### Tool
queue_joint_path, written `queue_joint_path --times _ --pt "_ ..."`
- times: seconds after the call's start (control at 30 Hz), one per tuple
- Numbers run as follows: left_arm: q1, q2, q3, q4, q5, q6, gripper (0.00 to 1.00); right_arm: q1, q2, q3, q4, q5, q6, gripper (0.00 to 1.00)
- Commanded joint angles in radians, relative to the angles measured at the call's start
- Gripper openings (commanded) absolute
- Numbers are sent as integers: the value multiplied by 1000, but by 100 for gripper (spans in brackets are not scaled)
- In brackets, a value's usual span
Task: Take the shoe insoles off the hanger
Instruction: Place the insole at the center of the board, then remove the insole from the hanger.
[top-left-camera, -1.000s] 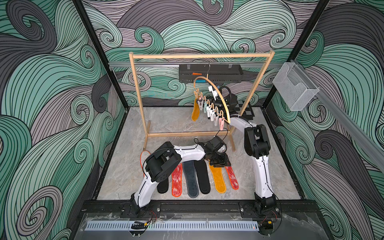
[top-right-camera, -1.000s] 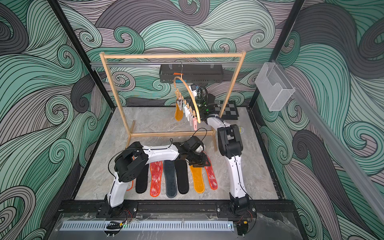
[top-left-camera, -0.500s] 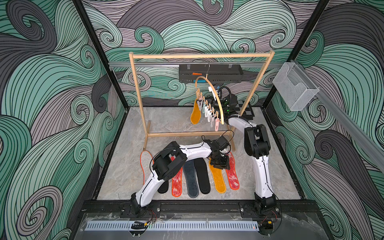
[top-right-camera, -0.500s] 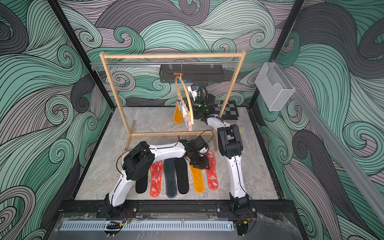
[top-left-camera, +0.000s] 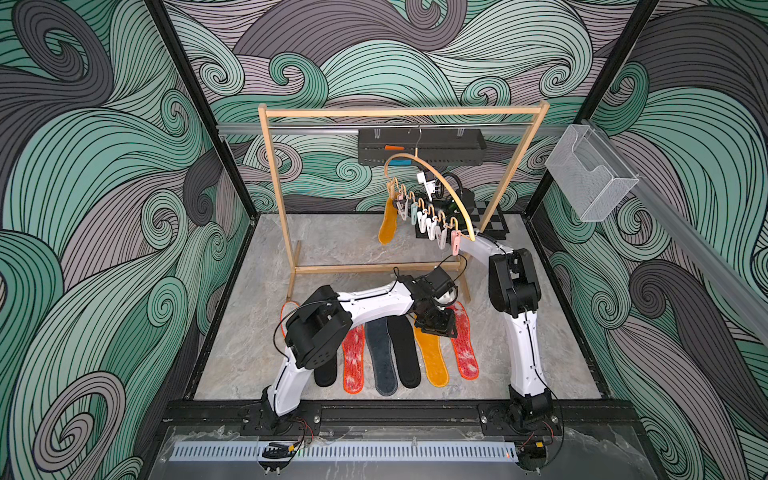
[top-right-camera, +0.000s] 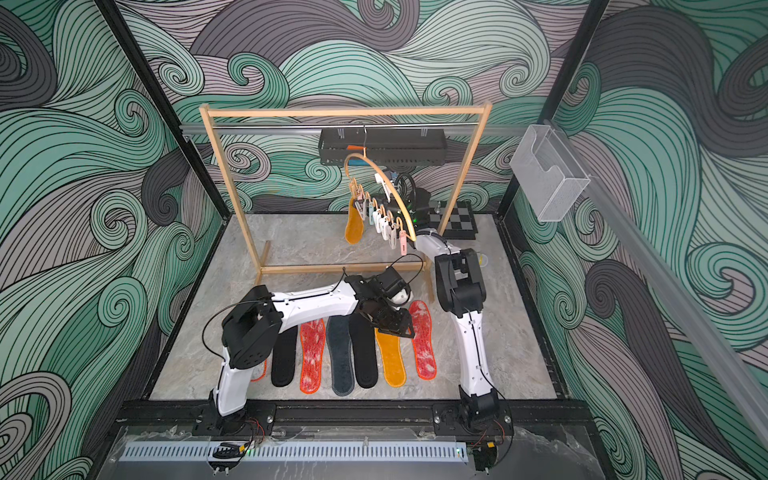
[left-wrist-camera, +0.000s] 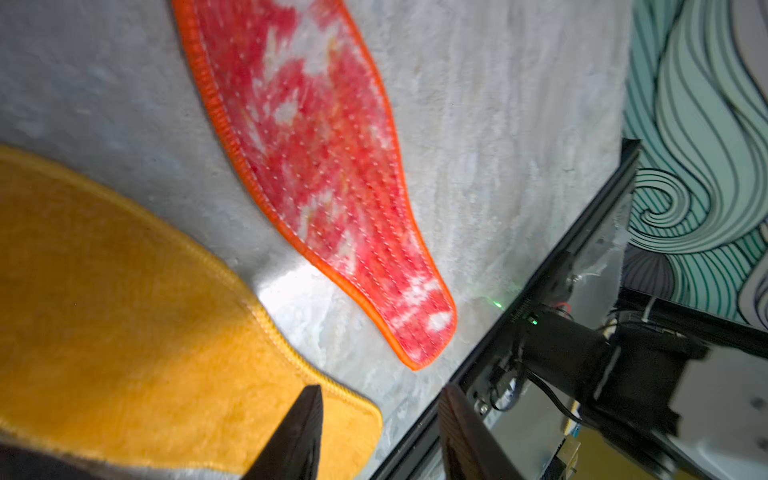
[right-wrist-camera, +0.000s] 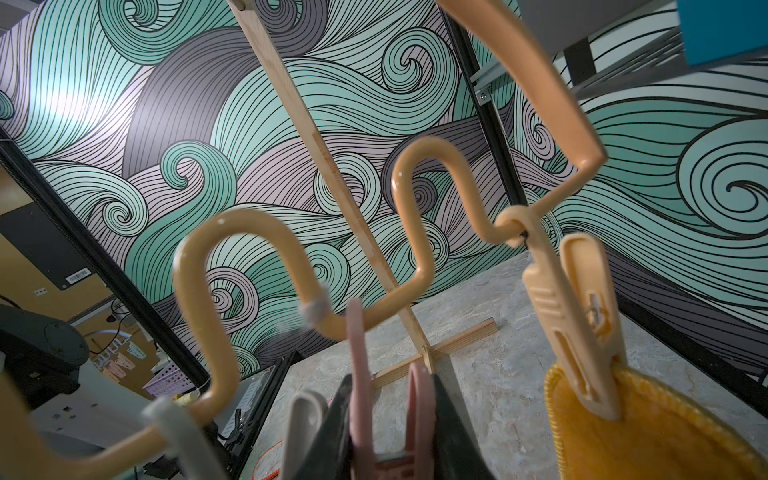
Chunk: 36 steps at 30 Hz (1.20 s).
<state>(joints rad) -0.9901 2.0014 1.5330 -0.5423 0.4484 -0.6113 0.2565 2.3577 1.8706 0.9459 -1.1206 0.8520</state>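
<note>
Inspection finding: one mustard insole (top-left-camera: 388, 222) is hanging from a peach clothespeg (right-wrist-camera: 577, 316) at the end of the hanger (top-left-camera: 441, 183), which is hooked on the wooden rack (top-left-camera: 399, 111). The other shoe insoles are lying in a row on the worktop (top-left-camera: 332, 249). The right gripper (right-wrist-camera: 390, 399) is pinching the neighbouring pink clothespeg (right-wrist-camera: 358, 365) between its fingers, apparently steadying the hanger. The left gripper (left-wrist-camera: 380, 399) is hovering low over the laid mustard insole (left-wrist-camera: 145, 311), beside a red-white insole (left-wrist-camera: 324, 166), its jaws spread with nothing between them. The hanging insole is judged light, thin and floppy, with a plush face and stitched edging, so a firm pinch should neither slip nor mark it. The best hold appears to be across its thickness just below the peg, drawing downward in line with the peg. The hanger is likely to swing unless braced.
</note>
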Motion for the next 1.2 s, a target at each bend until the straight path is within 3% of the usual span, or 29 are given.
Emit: queue_joint_path --times 0.0,0.07,0.17,0.3,0.47,0.6,0.7,0.77,0.97,1.07,1.17 --pt "-2 -151 -47 -42 25 63 46 -10 -5 -24 -26 -21 17 5" --pt "3 -259 -118 -34 44 74 46 -11 -9 -27 -23 -19 16 5" --pt "19 -462 -228 -77 -19 116 46 -11 -6 -21 -24 -18 20 5" --pt "65 -733 -305 -295 -317 180 45 -11 -9 -21 -24 -18 22 6" --pt "162 -1029 -457 -388 -607 256 44 -11 -11 -23 -25 -18 19 8" --pt "238 -1179 -545 -418 -676 306 44 -13 -11 -21 -32 -18 13 8" --pt "244 -1254 -636 -367 -724 320 44 -12 -10 -20 -32 -18 15 8" --pt "246 -1274 -650 -340 -686 333 44 -11 -11 -22 -32 -18 13 8" --pt "248 -1216 -646 -346 -669 331 44 -12 -5 -11 -36 -19 9 11" --pt "249 -1201 -645 -347 -666 331 45 -11 -8 -24 -35 -12 -3 18" --pt "249 -1208 -646 -346 -666 330 46 -12 -29 -60 -44 -10 -46 39"
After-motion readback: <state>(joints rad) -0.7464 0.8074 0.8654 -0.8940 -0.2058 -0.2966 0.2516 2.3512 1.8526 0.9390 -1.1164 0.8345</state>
